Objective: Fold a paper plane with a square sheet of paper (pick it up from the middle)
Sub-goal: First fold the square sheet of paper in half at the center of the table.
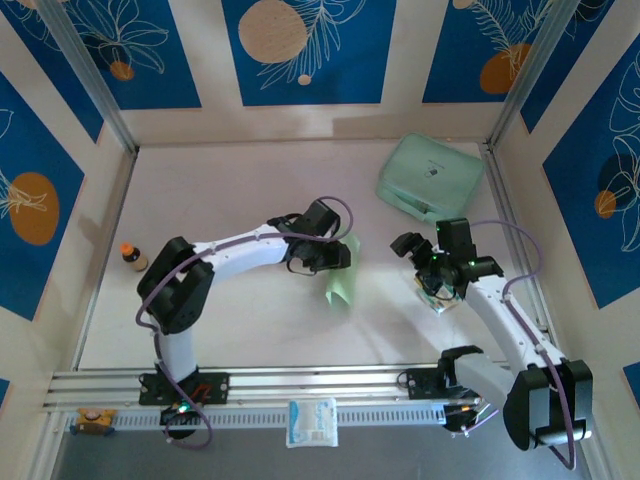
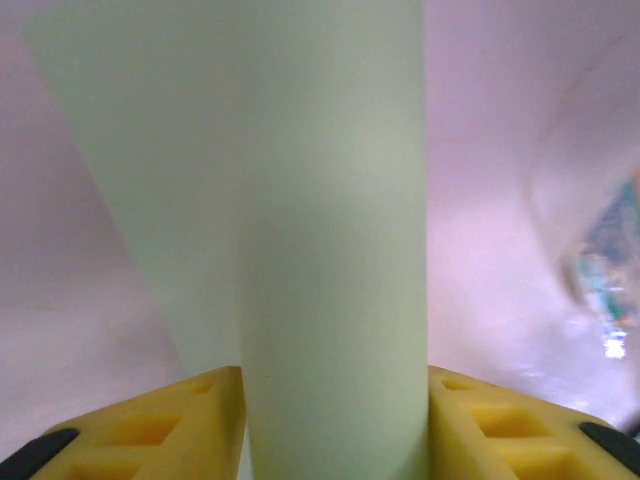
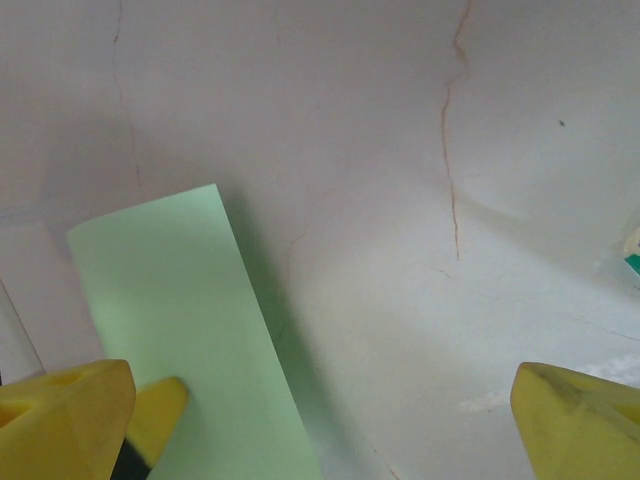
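Top view: your L hand (image 1: 338,258) sits mid-frame, a bit right of ctr, closed on the paper sheet (image 1: 342,282). The sheet is a narrow light-green strip running down from the fingers toward the bottom of the frame, with its lower end curled and off the worktop (image 1: 250,180).

L wrist view: the sheet (image 2: 330,220) stands up the middle of the frame. Both long sides meet the yellow fingers (image 2: 150,430) at the bottom, so the L hand (image 2: 335,440) grips it across its width. The sheet's L edge slants and its R edge runs near vertical.

Your R hand (image 1: 415,250) is right of ctr, near the sheet but apart from it. R wrist view: the R hand (image 3: 320,420) is wide, with yellow fingers (image 3: 60,410) in both bottom corners and bare worktop (image 3: 400,200) between them. The sheet (image 3: 190,330) is at lower left, with a short top edge and a straight R edge that throws a shadow. Whether it touches the left finger, can't tell.

Room: the worktop is bare in the upper-left and upper-ctr parts of the top view, also the lower ctr under the sheet. The upper-right corner is taken by a mint-green case (image 1: 430,175). A small bottle (image 1: 131,256) stands at the left edge, near the L arm's elbow. A small packet (image 1: 440,297) lies under the R arm. A white-blue packet (image 1: 312,420) lies on the rail strip at bottom ctr, off the worktop.
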### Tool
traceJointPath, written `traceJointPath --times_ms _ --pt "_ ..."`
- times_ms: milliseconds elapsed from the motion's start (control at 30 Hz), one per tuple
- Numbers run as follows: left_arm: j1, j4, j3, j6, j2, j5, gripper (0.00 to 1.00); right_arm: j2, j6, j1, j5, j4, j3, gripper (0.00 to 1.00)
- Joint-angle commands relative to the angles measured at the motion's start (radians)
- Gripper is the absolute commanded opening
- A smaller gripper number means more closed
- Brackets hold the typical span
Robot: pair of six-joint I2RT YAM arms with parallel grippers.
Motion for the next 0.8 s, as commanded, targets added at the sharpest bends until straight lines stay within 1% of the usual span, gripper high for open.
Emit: traceJointPath --times_ms 0,67,167,300,433,633,700,767 --pt "0.030 0.220 -0.088 -0.129 -0.043 0.166 0.44 -0.036 0.019 -0.012 0.003 -0.017 -0.018 0.97" --pt "0.046 0.357 -0.154 -0.204 -0.057 0.203 0.44 -0.053 0.005 -0.017 -0.020 0.003 -0.028 0.97" --pt "0.061 0.544 -0.250 -0.294 -0.071 0.230 0.41 -0.077 -0.041 -0.025 -0.108 0.079 -0.055 0.97" --pt "0.068 0.668 -0.325 -0.353 -0.070 0.236 0.40 -0.110 -0.067 -0.027 -0.213 0.202 -0.104 0.95" --pt "0.067 0.798 -0.367 -0.401 -0.041 0.296 0.37 -0.129 -0.087 -0.027 -0.255 0.247 -0.124 0.94" --pt "0.067 0.889 -0.375 -0.407 -0.009 0.385 0.36 -0.136 -0.105 -0.027 -0.278 0.267 -0.130 0.92" --pt "0.067 0.860 -0.372 -0.395 -0.007 0.388 0.36 -0.136 -0.109 -0.025 -0.291 0.284 -0.135 0.91" --pt "0.069 0.775 -0.361 -0.358 -0.002 0.380 0.36 -0.138 -0.111 -0.024 -0.304 0.305 -0.143 0.91"
